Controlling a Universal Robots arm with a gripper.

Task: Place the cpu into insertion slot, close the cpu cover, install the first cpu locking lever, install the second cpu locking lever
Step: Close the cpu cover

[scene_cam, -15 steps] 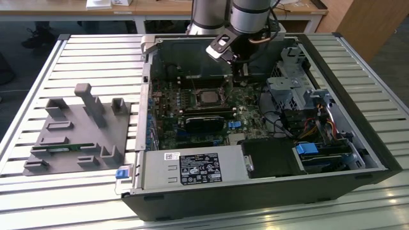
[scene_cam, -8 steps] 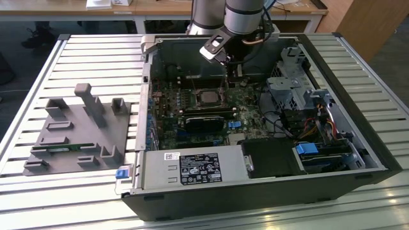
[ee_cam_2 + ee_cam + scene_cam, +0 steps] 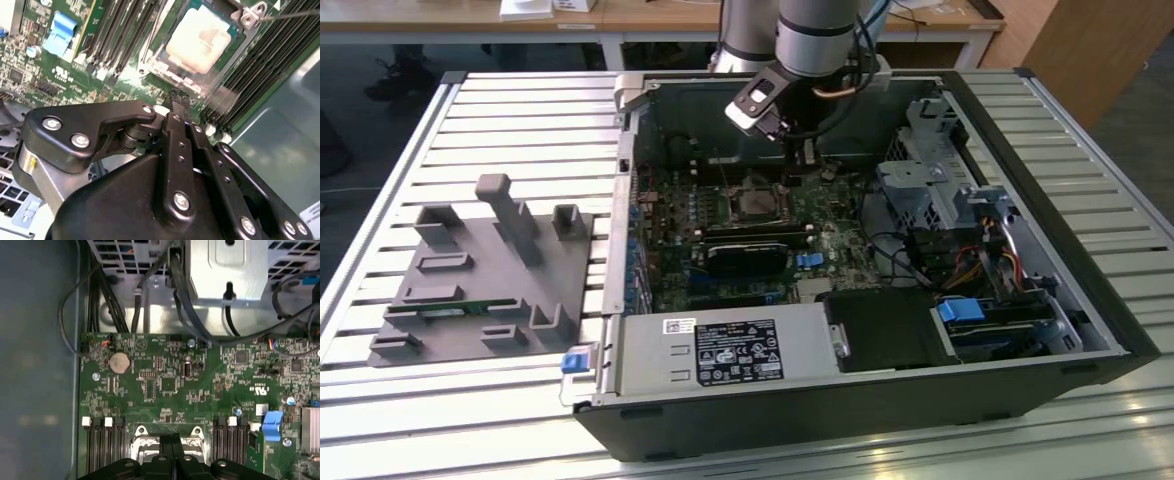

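Observation:
The cpu, a pale square chip, lies in the insertion slot on the green motherboard. A silvery frame, the cpu cover, lies flat around it, with a lug at one corner. A thin wire lever runs off from that lug. My gripper hovers just beside the socket's edge, fingers pressed together with nothing between them. In the first wrist view the gripper covers the socket's middle. In the exterior view the gripper hangs just behind the socket.
Black memory slots flank the socket on both sides. Loose cables and a metal drive cage sit close by. The case wall bounds the first wrist view's left, and a grey fixture stands outside the case.

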